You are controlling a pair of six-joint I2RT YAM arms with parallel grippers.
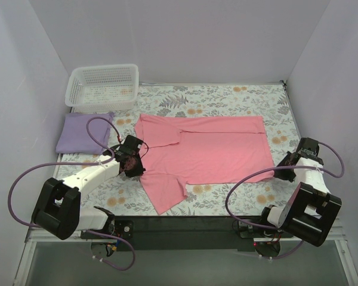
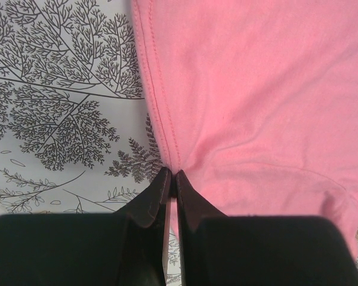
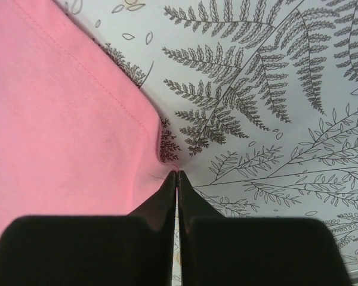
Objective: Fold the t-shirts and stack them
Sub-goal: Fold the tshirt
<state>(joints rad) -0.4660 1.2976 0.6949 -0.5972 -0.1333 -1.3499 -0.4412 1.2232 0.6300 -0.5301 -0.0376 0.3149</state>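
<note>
A salmon-pink t-shirt lies spread flat across the middle of the table, one sleeve pointing toward the near edge. A folded lavender t-shirt rests at the far left. My left gripper sits at the pink shirt's left edge. In the left wrist view it is shut, with the seamed edge of the pink cloth pinched between its tips. My right gripper is at the shirt's near right corner. There it is shut on the very tip of the pink cloth.
A white lattice basket stands at the back left, just behind the lavender shirt. The floral tablecloth covers the table. Lilac walls close it in on the left, back and right. Purple cables loop beside both arms.
</note>
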